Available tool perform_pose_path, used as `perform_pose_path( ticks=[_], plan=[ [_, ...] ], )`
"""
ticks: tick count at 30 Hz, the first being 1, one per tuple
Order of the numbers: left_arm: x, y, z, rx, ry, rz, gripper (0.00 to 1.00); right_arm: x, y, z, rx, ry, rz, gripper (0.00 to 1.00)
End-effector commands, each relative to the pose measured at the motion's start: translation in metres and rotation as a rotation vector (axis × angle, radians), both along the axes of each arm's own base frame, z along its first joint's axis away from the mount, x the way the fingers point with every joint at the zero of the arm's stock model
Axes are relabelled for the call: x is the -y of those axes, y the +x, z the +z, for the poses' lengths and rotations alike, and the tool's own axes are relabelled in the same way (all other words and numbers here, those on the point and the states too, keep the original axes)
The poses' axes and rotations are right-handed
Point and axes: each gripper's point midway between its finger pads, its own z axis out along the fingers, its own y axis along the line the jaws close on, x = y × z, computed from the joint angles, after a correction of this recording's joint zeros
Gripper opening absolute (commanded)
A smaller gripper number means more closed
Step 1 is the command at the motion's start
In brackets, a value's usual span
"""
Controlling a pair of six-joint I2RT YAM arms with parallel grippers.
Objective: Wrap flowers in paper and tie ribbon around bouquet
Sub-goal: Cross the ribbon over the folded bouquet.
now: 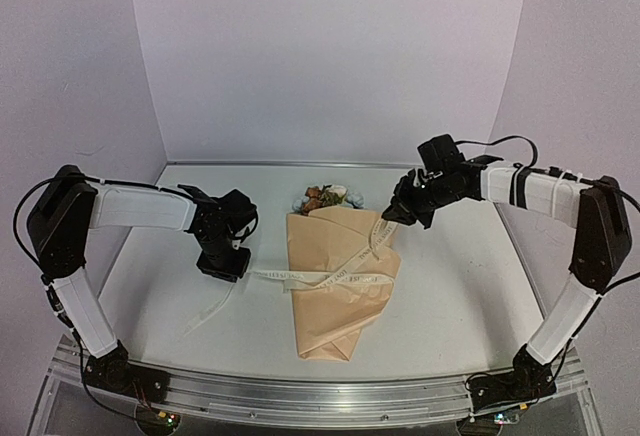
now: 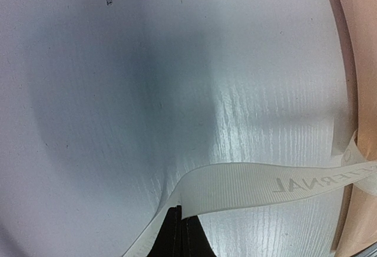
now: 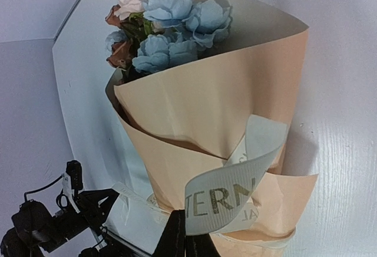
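Pinched tight in my left gripper (image 2: 179,230) and right gripper (image 3: 184,239), the ribbon (image 2: 253,183) crosses the bouquet (image 1: 330,326), which lies mid-table (image 1: 450,296), flowers (image 1: 322,196) at the far end. It looks light, limp and slippery, so I'd grip near the crossing. The paper (image 3: 206,104) likely dents easily. Walls (image 1: 330,56) stand on 3 sides.

Matt tan kraft paper (image 1: 335,291), ribbed woven cream ribbon (image 2: 247,185), wood-grained white table (image 1: 450,296).

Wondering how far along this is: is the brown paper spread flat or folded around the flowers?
Folded. The paper overlaps itself in a cone around the flowers, whose heads poke out of the wide end.
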Motion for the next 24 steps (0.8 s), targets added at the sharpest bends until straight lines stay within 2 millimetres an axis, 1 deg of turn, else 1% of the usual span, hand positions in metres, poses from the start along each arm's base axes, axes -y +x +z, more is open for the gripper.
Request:
perform_pose_path(
  ticks=[1,8,12,19,24],
  plan=[
    [0.006,0.007,0.008,0.029,-0.019,-0.012,0.0,-0.018,0.004,0.007,0.103,0.062,0.187,0.0],
    [0.007,0.007,0.008,0.026,-0.02,-0.009,0.0,0.0,0.003,-0.014,0.129,0.029,0.218,0.0],
    [0.007,0.008,0.008,0.022,-0.014,-0.015,0.0,0.017,0.003,-0.024,0.132,-0.017,0.188,0.0],
    [0.007,0.009,0.009,0.021,-0.004,-0.025,0.0,0.035,0.001,-0.031,0.145,-0.053,0.18,0.0],
    [0.007,0.009,0.008,0.017,-0.002,-0.025,0.0,0.028,-0.001,-0.027,0.135,-0.008,0.21,0.0]
  ],
)
